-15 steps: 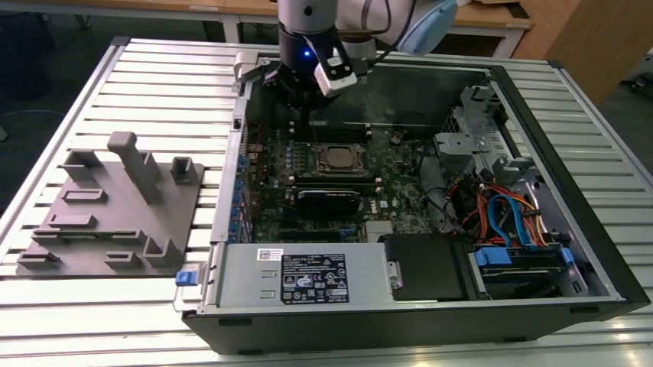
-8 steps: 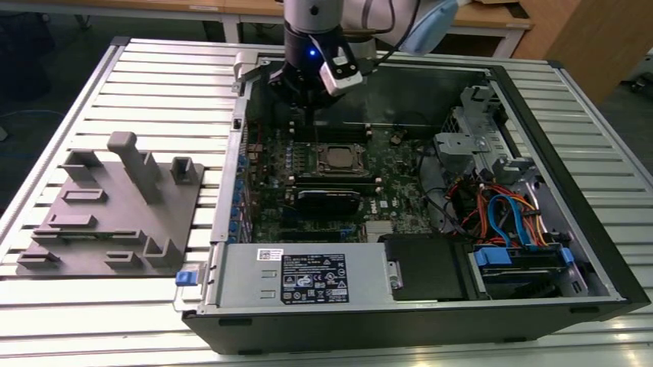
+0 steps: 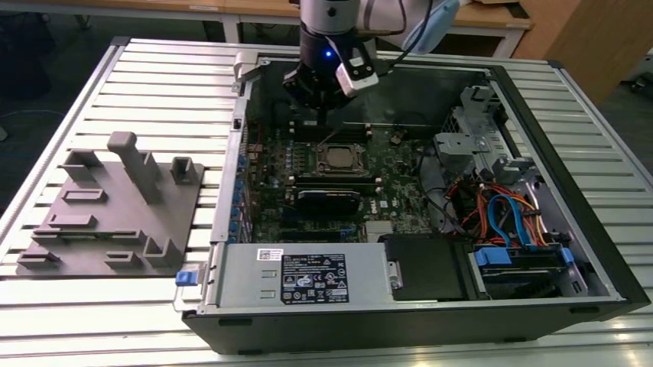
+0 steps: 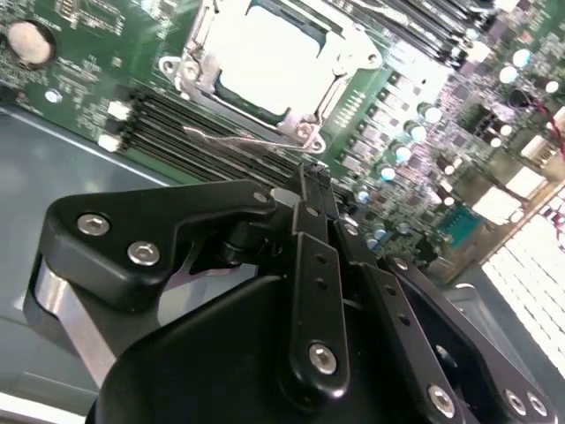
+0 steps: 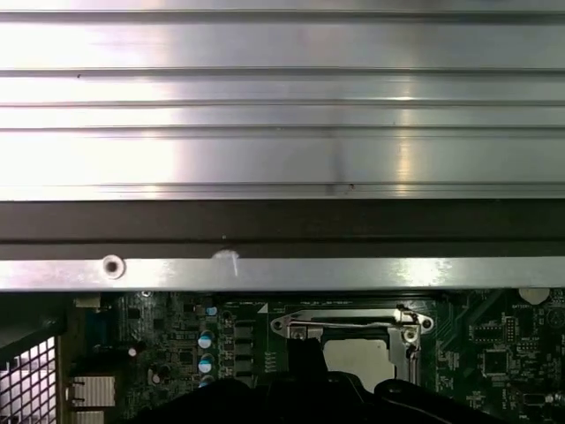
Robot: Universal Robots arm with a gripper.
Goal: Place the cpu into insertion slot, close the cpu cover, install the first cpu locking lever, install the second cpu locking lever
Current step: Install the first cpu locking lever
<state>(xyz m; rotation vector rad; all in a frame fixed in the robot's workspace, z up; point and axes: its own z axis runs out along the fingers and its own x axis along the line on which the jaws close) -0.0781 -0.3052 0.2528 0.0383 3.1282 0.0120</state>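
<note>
Already the cpu point(image 4: 269, 57) lies seated in the insertion slot point(image 4: 190, 66), with the cpu cover point(image 4: 344, 62) down over it. Our gripper point(image 4: 313, 177) hovers just beside the slot, fingers drawn together on nothing, near a thin locking lever point(image 4: 238, 139). We judge that wire springy and slippery, best taken at its free end.

Robotics lab bench is hosting computer work

A robot arm point(image 3: 332, 30) is hanging over an opened computer case point(image 3: 408, 325) on a slotted aluminium table point(image 3: 153, 76), a grey fixture plate point(image 3: 102, 222) beside it, wooden desks point(image 3: 500, 17) behind.
</note>
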